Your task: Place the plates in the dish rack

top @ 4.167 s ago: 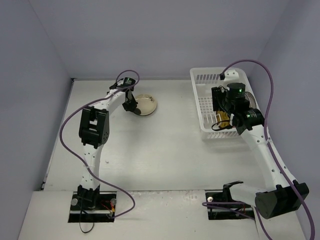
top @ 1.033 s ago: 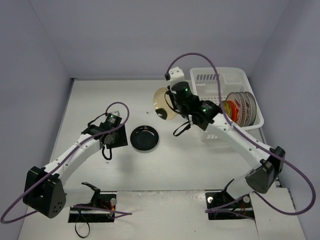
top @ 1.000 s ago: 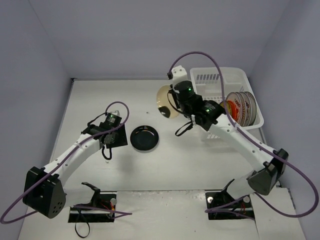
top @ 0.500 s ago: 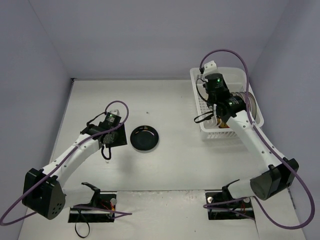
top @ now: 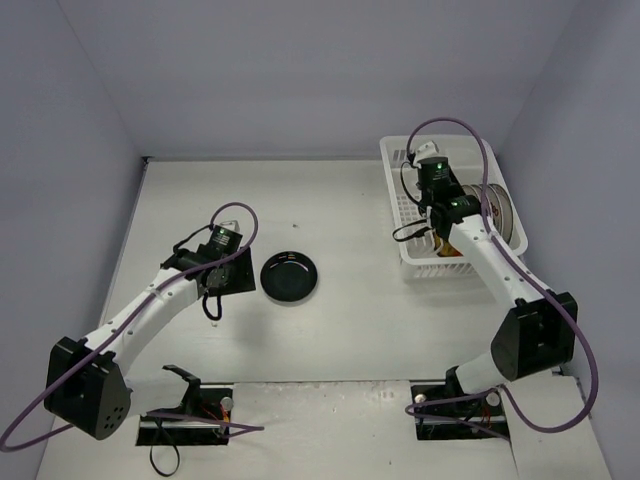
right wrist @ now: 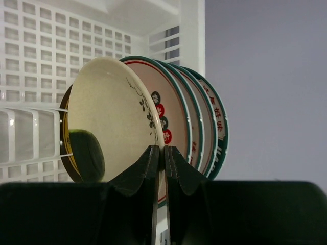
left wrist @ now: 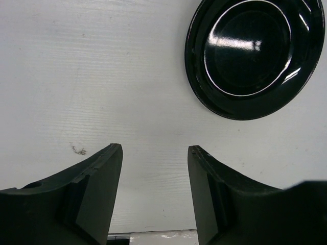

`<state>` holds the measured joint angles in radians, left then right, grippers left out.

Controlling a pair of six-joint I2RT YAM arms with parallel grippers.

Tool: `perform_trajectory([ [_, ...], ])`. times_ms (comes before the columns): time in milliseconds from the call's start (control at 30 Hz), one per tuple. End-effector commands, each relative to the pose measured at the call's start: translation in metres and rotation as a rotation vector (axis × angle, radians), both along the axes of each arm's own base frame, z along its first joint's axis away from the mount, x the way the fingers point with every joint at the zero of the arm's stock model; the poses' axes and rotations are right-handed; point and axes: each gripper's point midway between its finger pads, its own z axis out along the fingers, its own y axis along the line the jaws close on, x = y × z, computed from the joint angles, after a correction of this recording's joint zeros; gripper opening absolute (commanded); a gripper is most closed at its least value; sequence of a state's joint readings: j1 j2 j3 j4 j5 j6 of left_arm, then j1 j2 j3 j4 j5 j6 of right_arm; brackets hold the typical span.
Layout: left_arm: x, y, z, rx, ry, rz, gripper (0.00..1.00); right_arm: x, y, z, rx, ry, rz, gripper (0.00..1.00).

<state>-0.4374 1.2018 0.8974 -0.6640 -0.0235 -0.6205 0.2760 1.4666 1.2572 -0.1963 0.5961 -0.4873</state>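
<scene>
The right gripper (right wrist: 163, 151) is clenched on the lower rim of the cream plate (right wrist: 112, 112), which stands on edge inside the dish rack (right wrist: 41, 51) — just beside a row of red-patterned plates (right wrist: 207, 122), also upright. The left gripper (left wrist: 153, 153) hangs over the table (left wrist: 76, 76) with its fingers spread apart — a dark plate (left wrist: 253, 51) lies flat just beyond them

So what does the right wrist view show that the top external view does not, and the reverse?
Only the right wrist view: the right hand pinching the rim of the cream plate, and the red marks on the patterned plates behind it. Only the top external view: the dark plate flat on the table, and the left arm. Both: those plates standing on edge in the dish rack.
</scene>
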Motion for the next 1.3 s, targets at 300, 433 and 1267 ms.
perform_trajectory([
  [300,0.011,0.005,0.021,0.026,-0.063,0.001,0.68,0.019,-0.006,-0.021,-0.077,-0.016,-0.050,0.00],
  [433,0.012,0.007,0.022,0.035,-0.068,0.004,0.71,0.018,-0.005,-0.032,-0.078,0.005,-0.056,0.00],
  [1267,0.035,-0.010,0.009,-0.003,-0.064,-0.007,0.73,-0.006,0.028,0.023,0.171,-0.106,-0.038,0.60],
])
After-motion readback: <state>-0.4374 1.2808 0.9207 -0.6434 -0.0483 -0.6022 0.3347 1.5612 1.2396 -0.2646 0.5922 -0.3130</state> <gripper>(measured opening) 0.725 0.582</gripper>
